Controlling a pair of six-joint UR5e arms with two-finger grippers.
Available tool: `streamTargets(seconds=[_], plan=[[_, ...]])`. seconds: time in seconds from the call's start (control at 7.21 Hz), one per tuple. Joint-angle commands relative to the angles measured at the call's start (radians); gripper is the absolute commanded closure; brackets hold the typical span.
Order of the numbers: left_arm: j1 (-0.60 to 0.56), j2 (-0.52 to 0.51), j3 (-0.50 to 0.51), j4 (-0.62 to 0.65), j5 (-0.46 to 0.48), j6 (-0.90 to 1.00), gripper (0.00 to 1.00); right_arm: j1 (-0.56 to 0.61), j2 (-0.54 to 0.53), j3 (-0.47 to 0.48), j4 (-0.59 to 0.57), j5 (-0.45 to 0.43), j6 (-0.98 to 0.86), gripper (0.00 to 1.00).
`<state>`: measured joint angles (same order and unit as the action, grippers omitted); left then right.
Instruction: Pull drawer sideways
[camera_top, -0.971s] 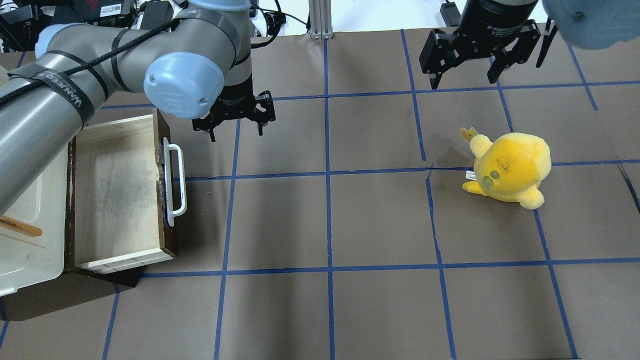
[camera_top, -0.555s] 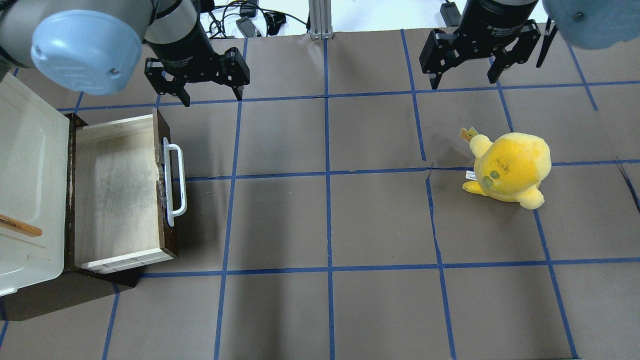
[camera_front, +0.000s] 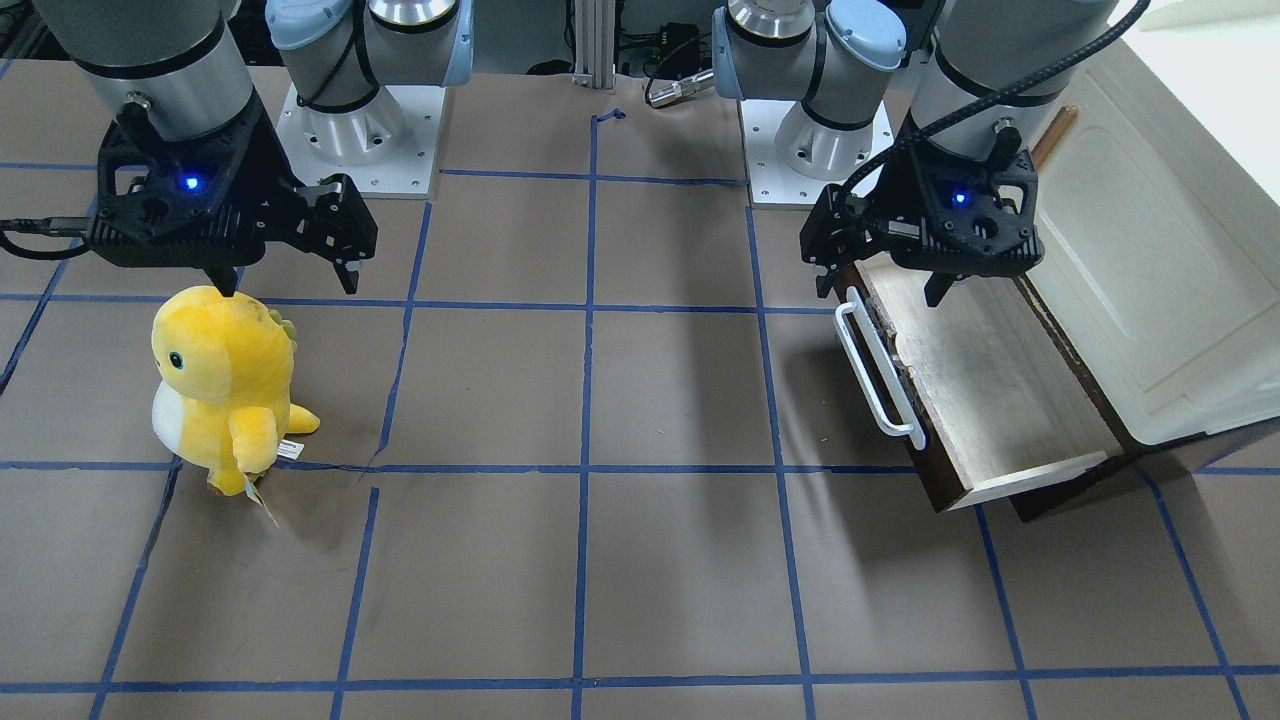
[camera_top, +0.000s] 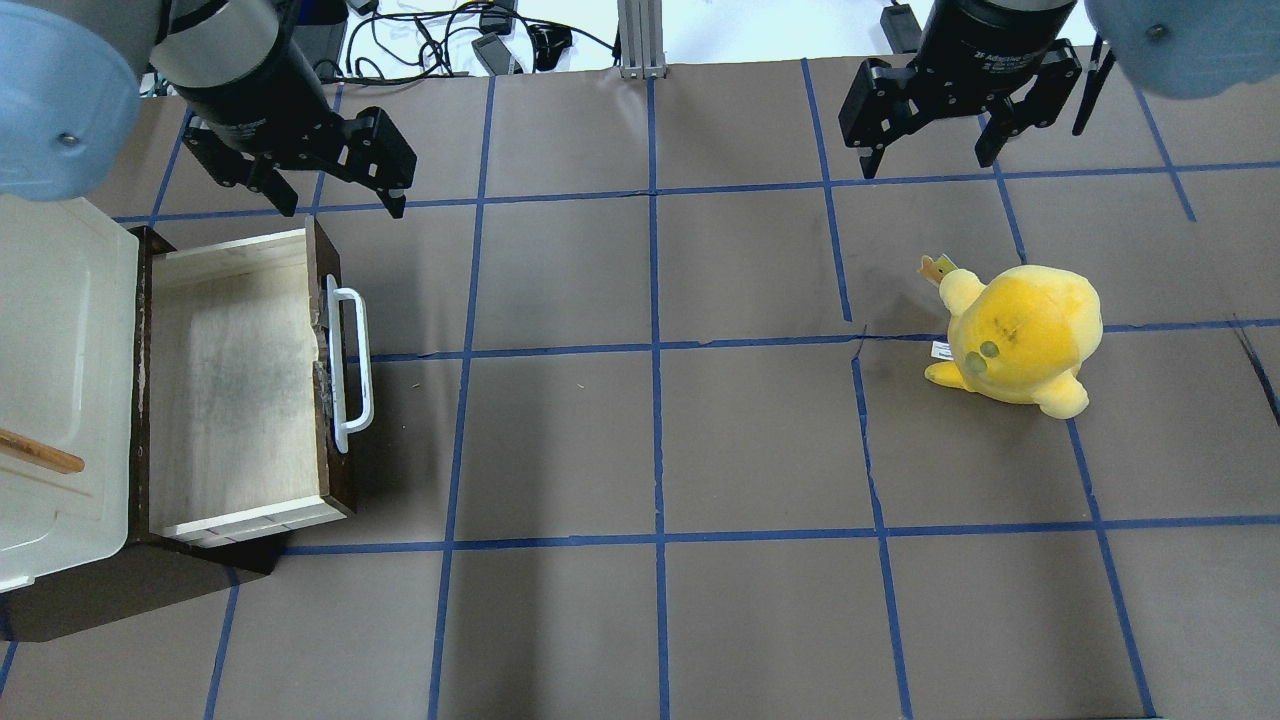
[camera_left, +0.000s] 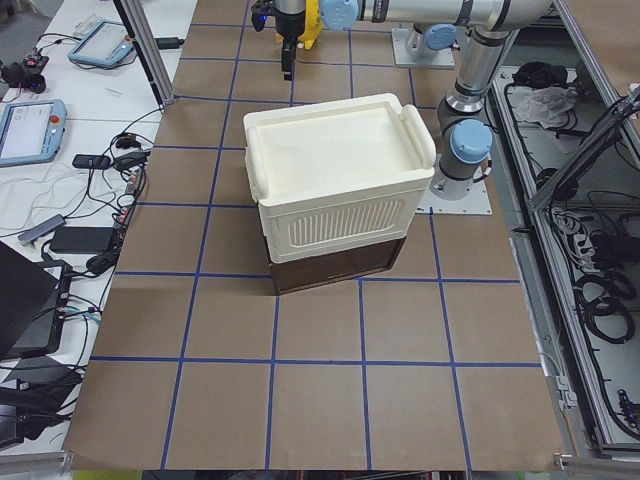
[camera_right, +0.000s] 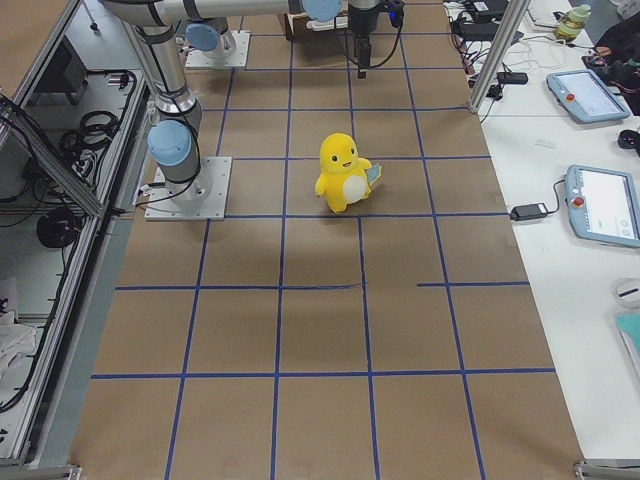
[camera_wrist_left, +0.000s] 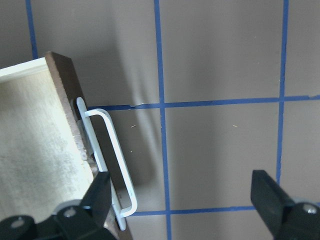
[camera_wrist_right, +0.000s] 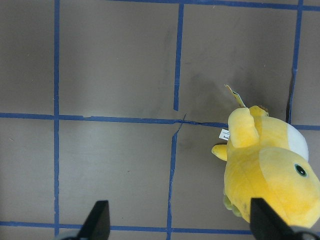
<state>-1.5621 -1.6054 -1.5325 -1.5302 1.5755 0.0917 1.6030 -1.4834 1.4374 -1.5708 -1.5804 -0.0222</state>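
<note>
The drawer (camera_top: 235, 380) stands pulled out to the right of the cream-white cabinet (camera_top: 60, 380). It has a dark brown front, a white bar handle (camera_top: 352, 365) and a pale wood inside that holds nothing. My left gripper (camera_top: 343, 205) is open and empty, raised above the table just beyond the drawer's far end. The left wrist view shows the handle (camera_wrist_left: 112, 150) beside and above its left finger. My right gripper (camera_top: 925, 160) is open and empty, raised at the far right.
A yellow plush toy (camera_top: 1020, 340) stands on the right half of the table, just in front of the right gripper. The brown table cover carries a grid of blue tape lines. A wooden stick (camera_top: 40, 455) is on the cabinet's front face.
My left gripper has moved left and toward the table's far edge, from right of the drawer front to beyond the drawer's far end. The drawer, the plush and the right arm have not moved.
</note>
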Motion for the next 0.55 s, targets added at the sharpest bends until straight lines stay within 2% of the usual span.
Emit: streamTargets(seconds=[0.0,0.42], plan=[[0.01,0.039,-0.04,-0.01,0.008,0.016,0.0,0.0,0.0,0.0,0.0,-0.001,0.001,0.0],[0.01,0.045,-0.044,-0.01,-0.006,0.016,0.0,0.0,0.0,0.0,0.0,0.0,0.001,0.0]])
